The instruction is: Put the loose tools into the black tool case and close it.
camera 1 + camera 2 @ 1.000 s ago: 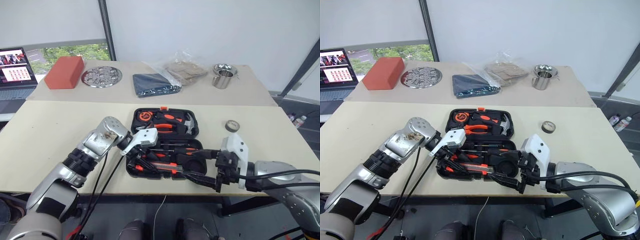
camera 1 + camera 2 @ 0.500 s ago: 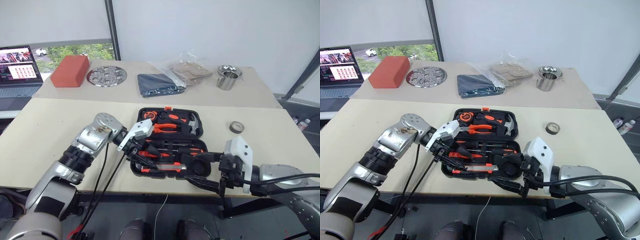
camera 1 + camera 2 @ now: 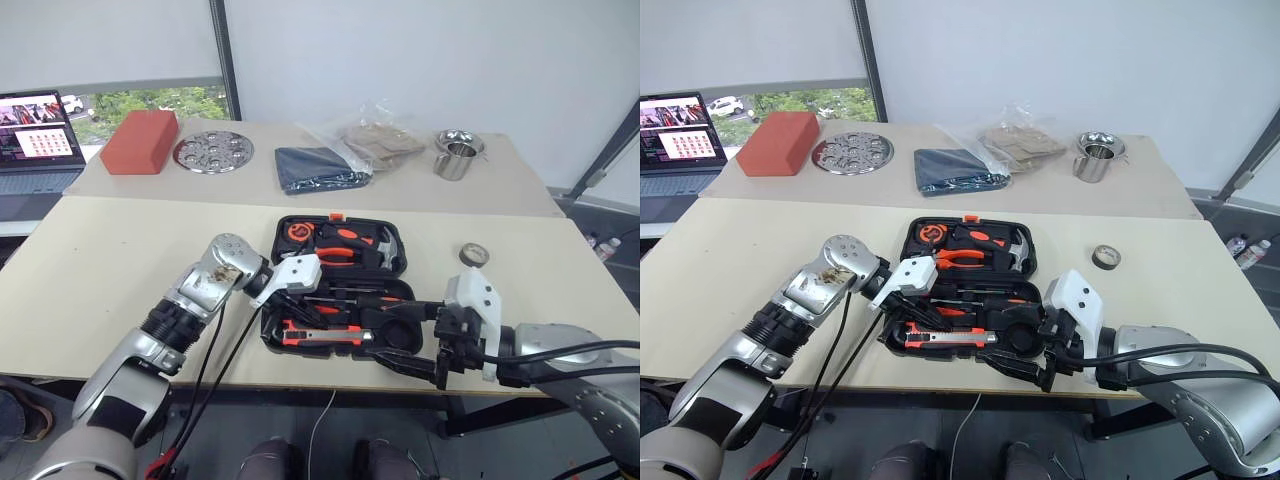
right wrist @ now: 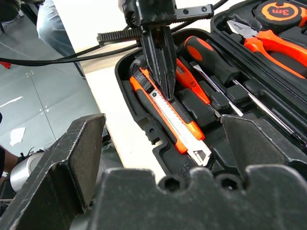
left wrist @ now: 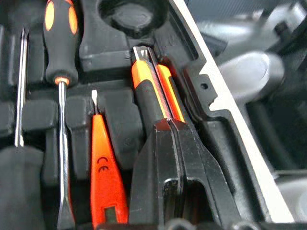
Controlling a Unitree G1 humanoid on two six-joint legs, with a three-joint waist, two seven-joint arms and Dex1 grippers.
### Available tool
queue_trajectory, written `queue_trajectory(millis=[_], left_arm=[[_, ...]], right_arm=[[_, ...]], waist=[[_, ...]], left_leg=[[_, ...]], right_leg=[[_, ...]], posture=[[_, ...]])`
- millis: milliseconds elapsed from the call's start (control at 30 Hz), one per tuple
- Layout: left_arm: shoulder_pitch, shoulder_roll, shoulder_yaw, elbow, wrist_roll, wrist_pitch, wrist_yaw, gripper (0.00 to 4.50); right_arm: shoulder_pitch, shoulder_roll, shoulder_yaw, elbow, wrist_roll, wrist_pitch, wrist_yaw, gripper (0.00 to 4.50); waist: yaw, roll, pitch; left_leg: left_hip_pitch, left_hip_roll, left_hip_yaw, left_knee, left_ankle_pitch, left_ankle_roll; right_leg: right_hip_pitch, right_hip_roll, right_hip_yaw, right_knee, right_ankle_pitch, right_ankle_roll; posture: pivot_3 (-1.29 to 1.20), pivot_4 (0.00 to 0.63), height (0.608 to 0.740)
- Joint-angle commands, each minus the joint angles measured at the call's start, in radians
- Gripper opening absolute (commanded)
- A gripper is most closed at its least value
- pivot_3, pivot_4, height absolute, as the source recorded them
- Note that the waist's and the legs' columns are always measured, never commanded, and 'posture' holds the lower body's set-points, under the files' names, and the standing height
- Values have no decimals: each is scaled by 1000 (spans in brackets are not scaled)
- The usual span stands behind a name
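Orange knife [image 5: 154, 93] may pop from its slot in the case [image 3: 330, 222] as the clamped-together left pincer [image 4: 163, 81] presses; right pincer [image 4: 163, 158] gapes wide, empty.

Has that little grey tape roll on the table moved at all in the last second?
No. The grey tape roll lies right of the black tool case, same gap as before.

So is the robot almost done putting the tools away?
Nearly. The screwdrivers, red tester and knife lie in the case. The shut left gripper presses on the knife. Left: the tape roll on the table, and closing the open case.
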Motion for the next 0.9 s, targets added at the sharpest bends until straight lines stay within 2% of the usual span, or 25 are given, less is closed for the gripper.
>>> queue_trajectory(millis=[33, 167, 233, 333, 467, 500, 533, 567, 733, 833, 867, 900], left_arm=[[40, -3, -52, 64, 94, -56, 30, 19], [49, -13, -29, 71, 83, -75, 32, 19], [52, -11, -1, 61, 61, -42, 34, 19], [65, -2, 29, 61, 49, -34, 39, 19], [80, 0, 133, -36, -104, 111, 4, 19], [76, 5, 179, -71, -168, 176, -3, 517], [74, 16, 217, -102, -218, 227, -11, 643], [77, 37, 259, -136, -263, 264, -19, 989], [116, 146, 387, -240, -363, 334, -21, 2712], [115, 172, 421, -272, -399, 370, -6, 3668], [112, 172, 426, -277, -406, 381, 6, 4117], [108, 169, 429, -281, -410, 387, 18, 4382]], right_arm=[[17, -9, -32, -24, 18, -5, 0, 4500], [50, -19, -62, -37, 24, -7, -1, 4500], [85, -26, -99, -44, 25, -9, -1, 4500], [150, -39, -160, -54, 29, -15, 8, 4500], [235, -48, -247, -57, 24, -21, 12, 4500], [262, -51, -291, -46, 21, -15, 11, 4500], [293, -53, -340, -36, 23, -9, 17, 4500], [337, -56, -406, -28, 23, -5, 35, 4500], [532, -51, -684, 32, -25, -19, 127, 4500], [576, -62, -768, 88, -45, -29, 173, 4500], [574, -69, -774, 104, -50, -33, 182, 4500], [561, -80, -767, 121, -58, -35, 185, 4500]], waist=[[0, 0, -1], [0, 2, -2], [0, 2, -2], [0, 2, -2], [-5, 2, -2], [-5, 3, -2], [-4, 2, -1], [-3, 2, -1], [2, 3, -1], [3, 3, -1], [3, 3, -1], [2, 3, -1]], left_leg=[[0, 0, 0, 0, 0, 0], [6, 0, -1, 0, -2, 3], [8, 1, -3, 0, -3, 5], [9, 1, -3, 0, -5, 7], [9, 1, -3, 0, -3, 3], [9, 1, -3, 0, -3, 3], [8, 1, -3, 0, -3, 3], [7, 1, -3, 0, -3, 3], [8, 0, -4, 0, -4, 3], [9, 0, -3, 0, -4, 3], [9, 0, -3, 0, -4, 3], [9, 0, -3, 0, -5, 3]], right_leg=[[0, 0, 0, 0, 0, 0], [7, -1, -1, -1, 0, 1], [11, -1, -2, -3, -4, 6], [12, -2, -1, -3, -4, 7], [12, -2, -1, -2, -2, 3], [11, -2, -1, -2, -2, 3], [11, -2, -1, -2, -2, 3], [11, -2, -1, -2, -2, 3], [12, -2, -2, -4, -3, 5], [14, -2, -1, -4, -6, 10], [14, -2, -1, -5, -6, 11], [14, -2, -1, -5, -6, 11]], posture=[[0, 150, 734], [0, 150, 734], [0, 150, 734], [0, 150, 734], [0, 150, 734], [0, 150, 734], [0, 150, 734], [0, 150, 734], [0, 150, 734], [0, 150, 734], [0, 150, 734], [0, 150, 734]])
